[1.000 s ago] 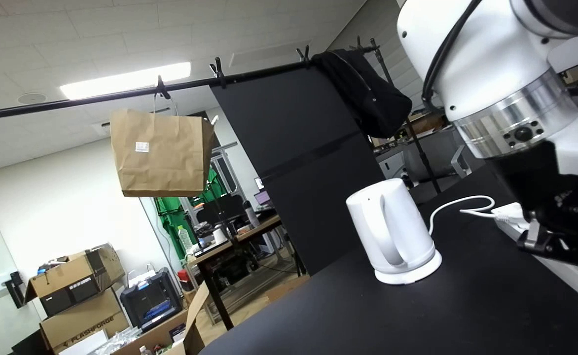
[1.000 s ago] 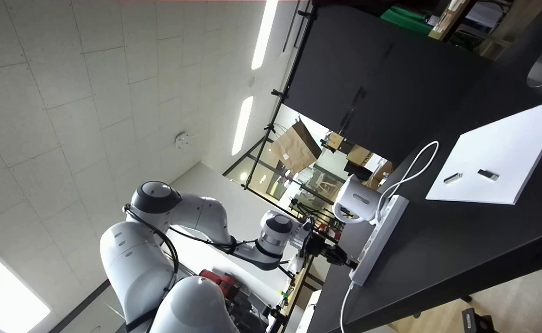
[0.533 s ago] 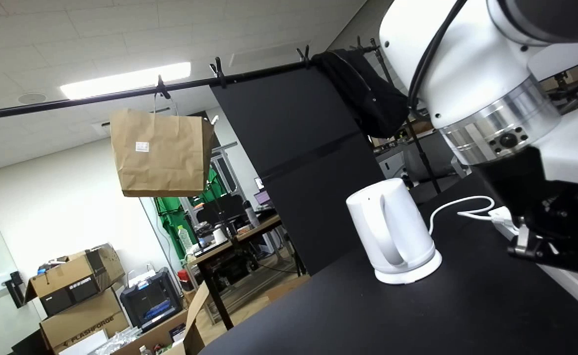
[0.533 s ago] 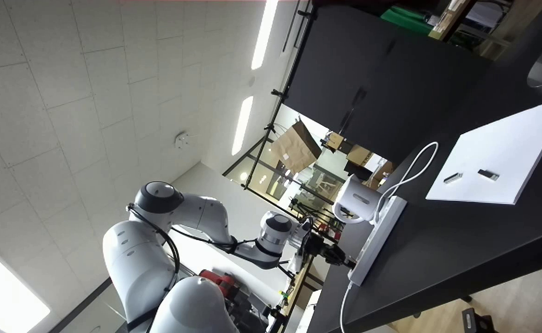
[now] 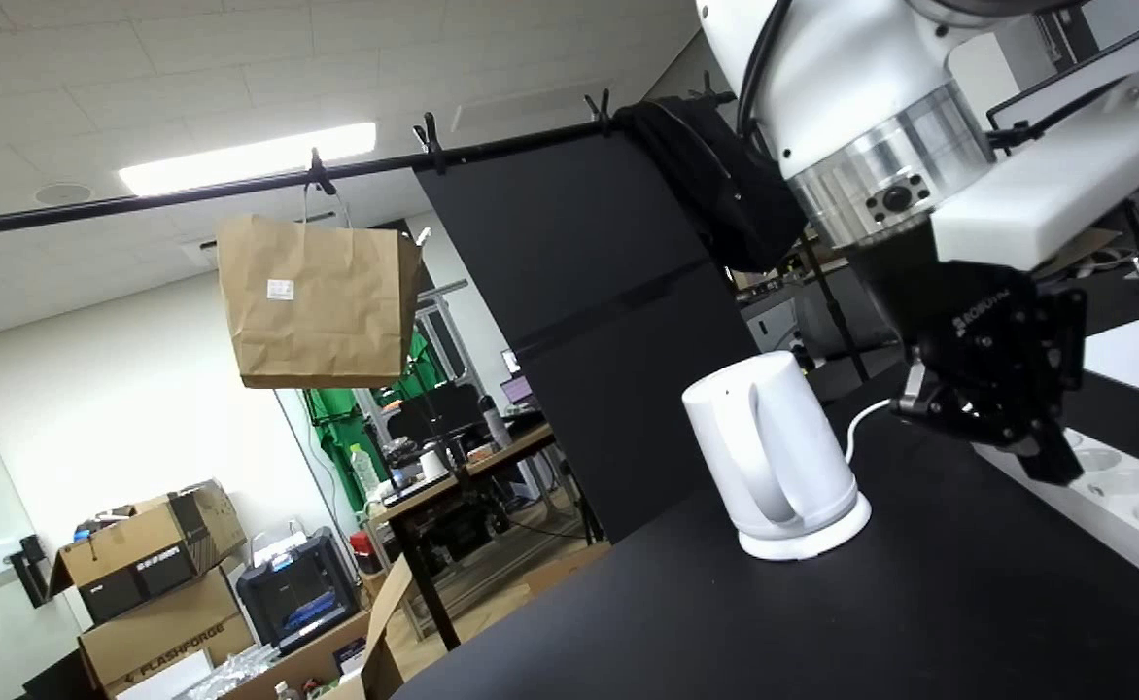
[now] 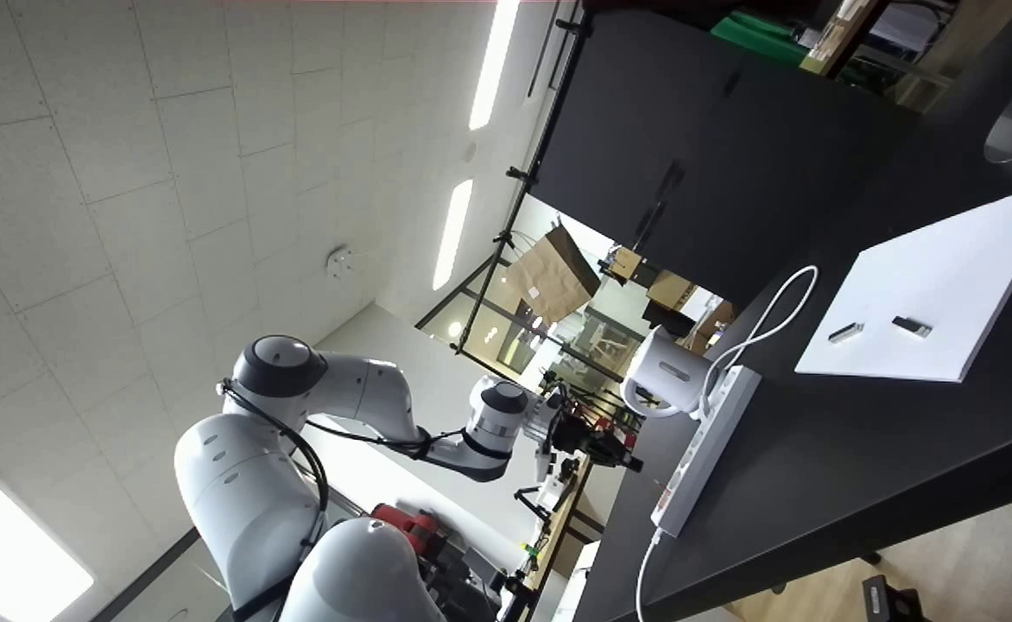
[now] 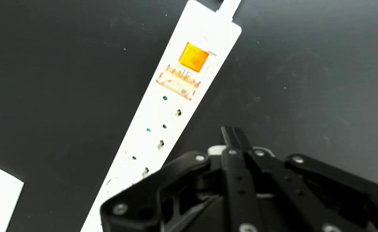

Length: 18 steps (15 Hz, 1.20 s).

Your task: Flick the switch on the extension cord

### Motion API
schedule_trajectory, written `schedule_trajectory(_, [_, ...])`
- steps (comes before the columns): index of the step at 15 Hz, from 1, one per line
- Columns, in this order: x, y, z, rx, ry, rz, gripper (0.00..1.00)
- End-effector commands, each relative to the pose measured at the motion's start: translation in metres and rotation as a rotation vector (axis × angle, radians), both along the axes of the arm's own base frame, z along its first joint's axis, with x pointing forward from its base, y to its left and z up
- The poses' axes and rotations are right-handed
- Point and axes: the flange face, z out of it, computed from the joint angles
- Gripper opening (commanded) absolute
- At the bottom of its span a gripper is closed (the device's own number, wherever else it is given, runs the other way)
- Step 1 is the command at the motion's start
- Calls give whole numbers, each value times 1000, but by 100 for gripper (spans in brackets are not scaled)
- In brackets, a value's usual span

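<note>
Extension cord (image 7: 152, 137) lies flat on the black table (image 6: 817, 458); in the wrist view we see it slant from near left to far right. At its far end there, by the power lead (image 7: 229, 8), sits an orange square that we take for the switch (image 7: 193, 57). Just nearer is a clear, orange-edged part (image 7: 178, 82) whose purpose we can't tell.

Our gripper (image 7: 233, 129) is off to the right of the extension cord in that view, with its 2 fingers (image 7: 237, 174) pressed together and nothing showing between them. In an exterior view we see the fingertips (image 6: 635, 465) left of the extension cord, apart from it; their height above the table we can't tell. There, too, the white kettle (image 6: 666, 371) stands just left of the extension cord's far end, and a white board (image 6: 929, 294) bearing 2 small dark pieces (image 6: 911, 326) lies to the right.

The switch looks bright enough to us to be lit, so we judge the flick is probably done, leaving the retreat as the step in hand. If so, the next move calls for a plain lift away, with no brush against the kettle. If it is in fact unlit, we need to bring the joined tips far and left in the wrist view, over the switch, then press straight down; a slanted push could slide the extension cord.
</note>
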Motion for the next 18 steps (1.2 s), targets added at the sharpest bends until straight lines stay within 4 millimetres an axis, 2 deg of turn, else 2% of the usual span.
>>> schedule_trajectory(1, [8, -7, 25, -12, -20, -7, 0])
schedule_trajectory(3, [10, -10, 30, -16, -22, -8, 0])
schedule_trajectory(4, [11, -12, 32, -20, -20, 7, 26])
schedule_trajectory(6, [11, -14, 35, -45, -13, 16, 33])
schedule_trajectory(15, [7, -26, 61, -107, -34, 42, 93])
schedule_trajectory(16, [6, -27, 62, -116, -32, 48, 98])
schedule_trajectory(18, [3, -28, 64, -139, -12, 69, 100])
